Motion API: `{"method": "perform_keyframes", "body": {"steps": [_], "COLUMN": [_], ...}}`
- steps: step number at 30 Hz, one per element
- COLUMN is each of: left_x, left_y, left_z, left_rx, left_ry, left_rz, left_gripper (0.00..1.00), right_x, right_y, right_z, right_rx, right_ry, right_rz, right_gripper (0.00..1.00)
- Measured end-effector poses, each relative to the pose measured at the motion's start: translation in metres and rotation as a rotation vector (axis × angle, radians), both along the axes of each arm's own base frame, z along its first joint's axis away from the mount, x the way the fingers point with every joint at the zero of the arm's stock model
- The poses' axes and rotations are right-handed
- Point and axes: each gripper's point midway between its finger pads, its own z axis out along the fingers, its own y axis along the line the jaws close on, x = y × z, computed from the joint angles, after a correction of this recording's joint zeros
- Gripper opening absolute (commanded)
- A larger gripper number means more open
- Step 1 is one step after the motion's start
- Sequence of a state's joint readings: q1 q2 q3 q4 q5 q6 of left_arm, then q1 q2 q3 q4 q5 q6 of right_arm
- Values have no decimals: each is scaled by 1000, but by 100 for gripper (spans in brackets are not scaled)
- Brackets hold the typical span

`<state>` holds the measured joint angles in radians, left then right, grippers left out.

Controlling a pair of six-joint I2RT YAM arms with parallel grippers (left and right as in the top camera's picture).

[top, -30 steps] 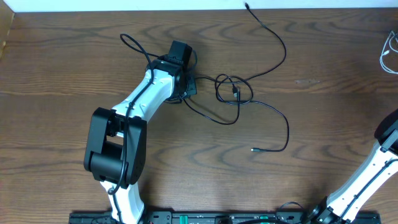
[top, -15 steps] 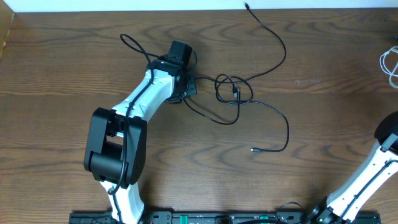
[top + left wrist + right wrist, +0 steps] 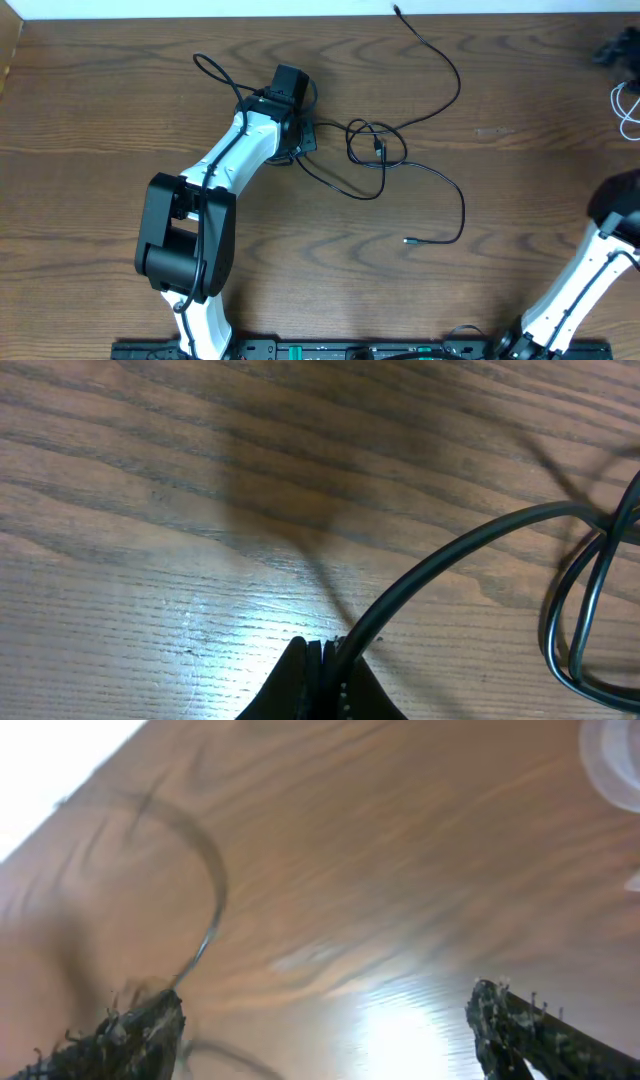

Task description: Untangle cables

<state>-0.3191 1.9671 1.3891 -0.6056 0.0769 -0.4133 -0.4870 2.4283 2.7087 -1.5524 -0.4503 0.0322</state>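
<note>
Dark wood-grain bench, pale strip of wall along the far edge.

Changed over the last second, all on the right: elbow drawn inward, and the right end effector now a dark blur near the far right corner, just beyond the white cable. In its wrist view, fingers spread wide with nothing between them, and the white loop only a smear at the upper corner.

Unmoved on the left: left end effector clenched on the black cable, cord running out from between the shut fingers in the wrist view.

Black cable sprawled mid-bench: one small crossed loop just right of the grip, one tail up to the far edge, the other curving down to a plug on the near side. White cable well apart at the right edge, so probably separated already. Likely left to do: opening the black loop.

In the way: the crossing strands at that loop, and motion blur hiding detail on the right.
</note>
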Motion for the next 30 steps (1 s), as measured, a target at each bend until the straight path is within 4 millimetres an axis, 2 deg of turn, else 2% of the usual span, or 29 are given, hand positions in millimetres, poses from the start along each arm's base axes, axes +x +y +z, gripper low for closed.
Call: {"method": "perform_keyframes", "body": {"steps": [3,6,8,12,14,16,18,23,30], "left_x": [1,7,13,22,20,18,14,6,2], "left_y": [0,-3,-5,-9,-8,-7,-6,-3,-2], "left_z": [5,26,55,132,171,204,227,264,289], "left_rx": [-5,-27,-55,-125,-157,-186,-205,-238,-264], "left_ry": [-13,-71,-151,-358,-455,-543,-602,-701,-771], "left_rz": [0,-1,-2,-4,-4,-4,-5,-5,-2], "left_gripper": [8,8,8,8,8,8,8,8,8], "right_x": [7,13,17,20,20,20,20,16,17], "right_y": [48,90,116,161,181,199,215,250,296], "right_z": [0,1,1,2,2,2,3,3,2], "right_rx": [19,24,24,22,21,18,15,15,8], "right_ry": [1,-6,-12,-21,-24,-31,-38,-46,-82], "right_rz": [135,251,314,420,464,510,549,625,717], "right_gripper": [87,86,86,85,84,78,75,73,70]}}
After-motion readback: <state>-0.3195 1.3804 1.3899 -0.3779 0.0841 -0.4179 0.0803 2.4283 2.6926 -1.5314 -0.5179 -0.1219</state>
